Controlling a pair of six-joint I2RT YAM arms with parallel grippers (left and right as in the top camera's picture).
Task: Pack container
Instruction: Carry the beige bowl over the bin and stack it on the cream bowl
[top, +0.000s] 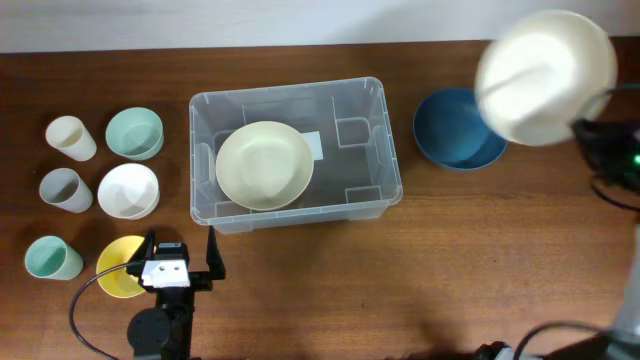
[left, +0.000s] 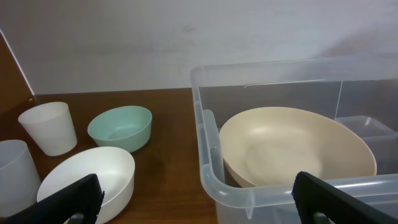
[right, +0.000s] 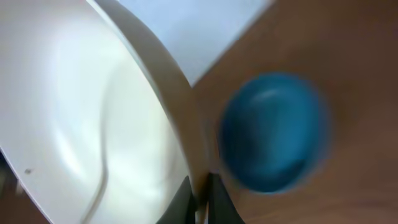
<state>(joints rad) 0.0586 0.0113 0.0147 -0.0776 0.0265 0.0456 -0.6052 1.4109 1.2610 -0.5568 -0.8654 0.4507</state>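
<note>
Right arm mid-carry with a bowl, bound for the bin.

My right gripper (right: 200, 198) is pinched on the rim of the white bowl (top: 545, 75), holding it tilted in the air above the blue bowl (top: 458, 128). Next, I reckon, it swings left over the container (top: 290, 90), mid-tabletop (top: 450, 250), and nests the white bowl into the cream bowl (top: 264, 165) inside. My left gripper (top: 182, 252) hovers wide apart and empty near the container's front-left corner.

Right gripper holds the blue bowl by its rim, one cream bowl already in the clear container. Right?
Not quite. The right gripper grips the rim of the large white bowl, not the blue bowl, which lies on the table below; the right wrist view shows this. One cream bowl is indeed in the container.
</note>
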